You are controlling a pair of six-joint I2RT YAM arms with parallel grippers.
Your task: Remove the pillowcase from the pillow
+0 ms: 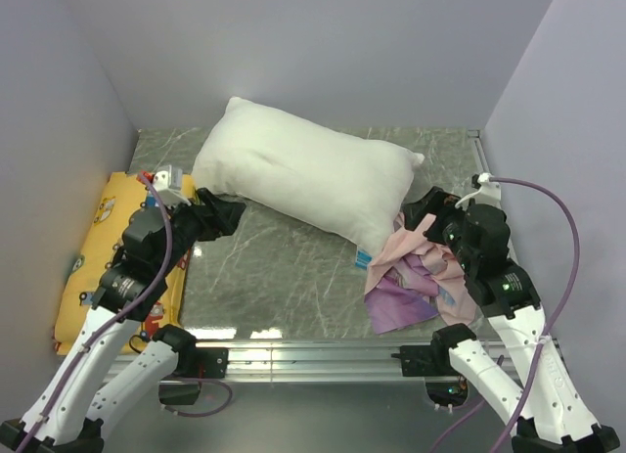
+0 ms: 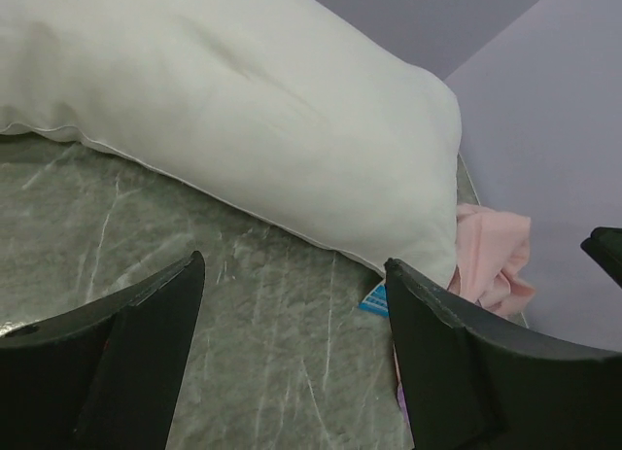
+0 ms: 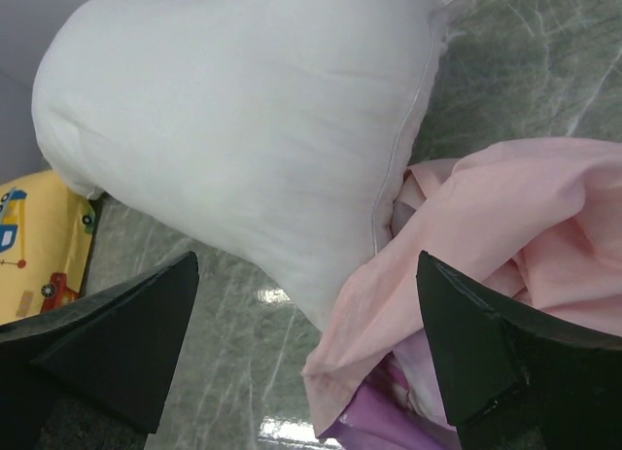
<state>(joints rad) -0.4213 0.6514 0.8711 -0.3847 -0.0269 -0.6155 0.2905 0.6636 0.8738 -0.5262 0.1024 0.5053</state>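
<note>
The plump white pillow (image 1: pixel 303 174) lies bare across the middle of the table, its small blue tag (image 1: pixel 364 259) at the near right edge. The pillowcase (image 1: pixel 411 277) lies crumpled beside it at the right, pale pink inside out with purple showing. My left gripper (image 1: pixel 233 216) is open and empty by the pillow's left end; the left wrist view shows the pillow (image 2: pixel 253 110) ahead of the spread fingers (image 2: pixel 146 324). My right gripper (image 1: pixel 423 210) is open and empty above the pillowcase (image 3: pixel 486 236), next to the pillow (image 3: pixel 253 129).
A yellow cushion (image 1: pixel 98 238) printed with vehicles lies along the left wall, under my left arm. Grey walls close in the back and sides. A metal rail (image 1: pixel 323 355) runs along the near edge of the marbled table (image 1: pixel 284 277).
</note>
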